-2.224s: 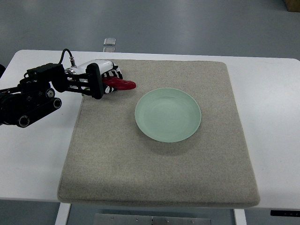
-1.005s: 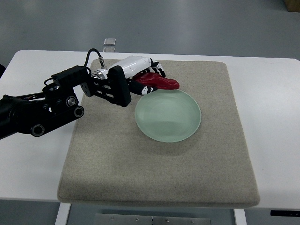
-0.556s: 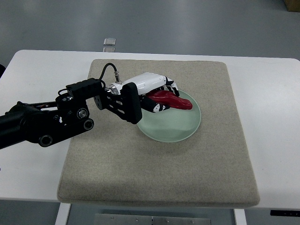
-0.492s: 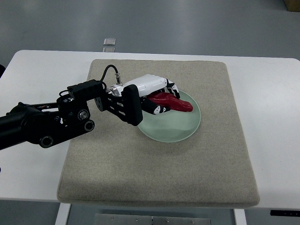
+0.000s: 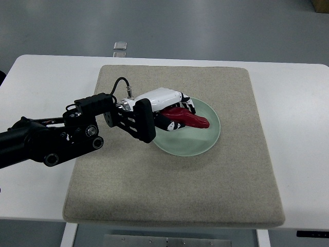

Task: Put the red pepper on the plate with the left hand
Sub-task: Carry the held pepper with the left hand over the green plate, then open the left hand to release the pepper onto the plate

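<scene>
Since a moment ago my left hand has moved over the plate, fingers clenched round the pepper. Its long axis juts from my fingers toward four o'clock, tip above the plate's right part.

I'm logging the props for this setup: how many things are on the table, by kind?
Red pepper: 1, held in the left hand
Green plate: 1
Beige mat: 1
Total: 3

One camera only — steeply down from the robot's side onto the table.
</scene>
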Controlling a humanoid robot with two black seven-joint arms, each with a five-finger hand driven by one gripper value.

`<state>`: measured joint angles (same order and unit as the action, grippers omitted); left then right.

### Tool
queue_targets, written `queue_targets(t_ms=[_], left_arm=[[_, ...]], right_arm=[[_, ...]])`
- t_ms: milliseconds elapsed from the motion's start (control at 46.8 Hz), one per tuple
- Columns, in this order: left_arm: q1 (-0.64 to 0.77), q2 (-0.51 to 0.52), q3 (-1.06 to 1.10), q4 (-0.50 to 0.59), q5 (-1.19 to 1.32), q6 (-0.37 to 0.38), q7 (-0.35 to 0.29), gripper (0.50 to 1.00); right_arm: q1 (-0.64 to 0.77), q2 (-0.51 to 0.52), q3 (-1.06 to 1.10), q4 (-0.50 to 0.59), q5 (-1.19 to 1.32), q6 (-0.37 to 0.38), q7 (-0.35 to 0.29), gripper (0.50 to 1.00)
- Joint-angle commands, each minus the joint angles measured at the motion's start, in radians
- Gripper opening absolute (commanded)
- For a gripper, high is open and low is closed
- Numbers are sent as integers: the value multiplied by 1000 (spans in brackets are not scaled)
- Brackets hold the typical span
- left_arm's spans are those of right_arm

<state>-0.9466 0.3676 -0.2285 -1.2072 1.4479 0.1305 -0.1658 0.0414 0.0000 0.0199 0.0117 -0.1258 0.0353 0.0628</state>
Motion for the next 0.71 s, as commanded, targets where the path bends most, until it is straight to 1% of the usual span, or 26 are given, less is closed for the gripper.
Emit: queue_targets(t_ms=[0, 43, 107, 128, 171, 278, 321, 492, 535, 556, 599, 641, 684], left_arm=[[0, 1, -2, -2, -1, 3, 0, 745], [0, 1, -2, 0, -1, 3, 0, 769], [3, 1, -2, -2, -1, 3, 0, 776], [5, -1, -2, -2, -1, 1, 0, 793], [5, -1, -2, -2, -3, 3, 0, 846], [6, -1, -2, -3, -4, 3, 0, 859], [6, -1, -3, -3, -4, 3, 0, 876], [11, -1, -14, -3, -18, 8, 0, 891], [11, -1, -17, -3, -21, 14, 0, 930], [11, -1, -21, -3, -21, 17, 0, 938], [9, -2, -28, -3, -24, 21, 2, 943], [9, -2, -40, -3, -34, 27, 2, 962], [9, 1, -54, -3, -55, 37, 2, 964]], right_arm=[[0, 0, 0, 1, 0, 0, 0, 928], [0, 0, 0, 1, 0, 0, 0, 928], [0, 0, 0, 1, 0, 0, 0, 928], [0, 0, 0, 1, 0, 0, 0, 928], [0, 0, 0, 1, 0, 0, 0, 928], [0, 0, 0, 1, 0, 0, 0, 928], [0, 0, 0, 1, 0, 0, 0, 928], [0, 0, 0, -1, 0, 0, 0, 928], [0, 0, 0, 1, 0, 0, -1, 928], [0, 0, 0, 1, 0, 0, 0, 928], [0, 0, 0, -1, 0, 0, 0, 928], [0, 0, 0, 1, 0, 0, 0, 928], [0, 0, 0, -1, 0, 0, 0, 928]])
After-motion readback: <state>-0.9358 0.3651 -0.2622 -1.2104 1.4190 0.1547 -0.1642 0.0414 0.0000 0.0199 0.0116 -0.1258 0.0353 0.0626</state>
